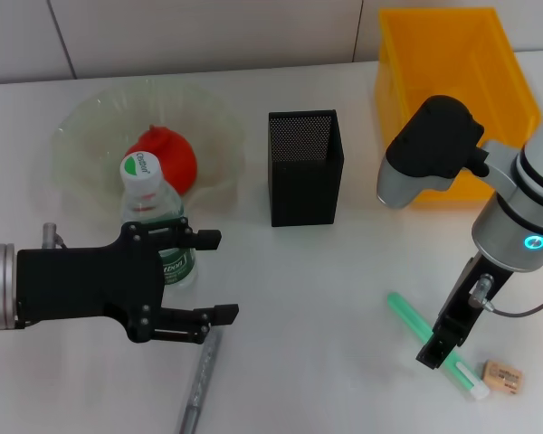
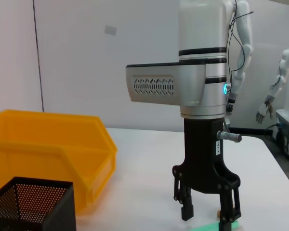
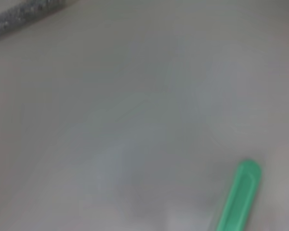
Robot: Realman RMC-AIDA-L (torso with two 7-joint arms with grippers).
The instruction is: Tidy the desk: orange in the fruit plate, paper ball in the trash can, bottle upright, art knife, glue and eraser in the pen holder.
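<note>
The bottle [image 1: 156, 217] stands upright on the white bench [image 1: 326, 298], just in front of the clear fruit plate [image 1: 90, 127] that holds a red fruit [image 1: 167, 155]. The left claw [image 1: 219, 277] hovers in front of the bottle with its fingers wide apart, holding nothing. A grey art knife [image 1: 199, 380] lies on the bench below it. The right claw [image 1: 437, 348] is lowered onto the green glue stick [image 1: 407, 316] near the bench's right front; in the left wrist view its fingers [image 2: 187, 210] stand spread on either side of the stick, not closed on it. A tan eraser [image 1: 504, 376] lies just beside the stick's white end. The black mesh pen holder [image 1: 305, 167] stands mid-bench, with the yellow bin [image 1: 452, 63] behind to the right.
</note>
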